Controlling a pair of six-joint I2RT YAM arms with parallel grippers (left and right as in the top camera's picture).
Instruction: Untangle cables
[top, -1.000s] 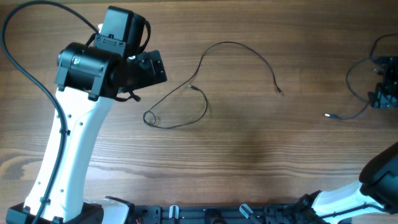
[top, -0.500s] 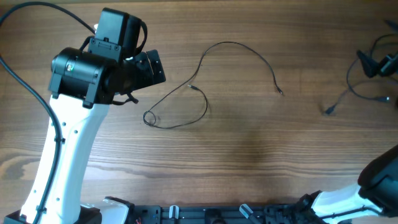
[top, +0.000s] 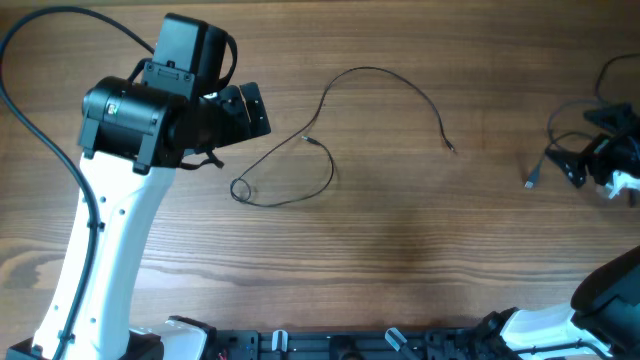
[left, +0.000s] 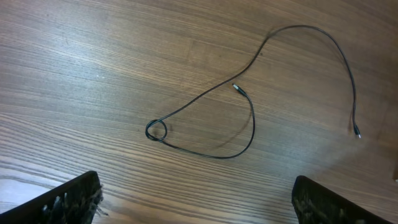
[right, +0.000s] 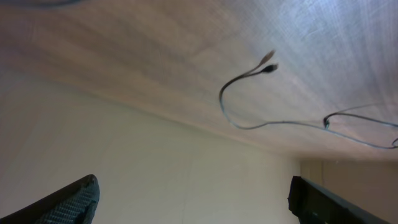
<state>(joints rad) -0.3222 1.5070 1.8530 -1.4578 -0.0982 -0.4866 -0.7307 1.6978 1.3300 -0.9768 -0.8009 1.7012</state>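
Note:
One thin black cable (top: 385, 75) lies mid-table, with a small loop (top: 241, 189) at its left, one plug end (top: 310, 140) near the middle and its other end (top: 452, 148) to the right. It also shows in the left wrist view (left: 249, 134). My left gripper (top: 245, 110) (left: 199, 202) hovers above and left of the loop, open and empty. A second cable (top: 560, 140) with a plug tip (top: 529, 182) lies at the right edge by my right gripper (top: 588, 160). In the right wrist view this cable (right: 249, 124) is blurred, and the right gripper (right: 193, 199) is open with nothing between the jaws.
The wooden table (top: 400, 260) fills the overhead view. The left arm's white link (top: 100, 260) crosses the left side. A thick black arm wire (top: 40, 90) loops at far left. A dark rail (top: 350, 345) runs along the front edge.
My right gripper has risen a little at the right edge. The second cable's plug end shifted a little. The left arm and the middle cable stayed put.

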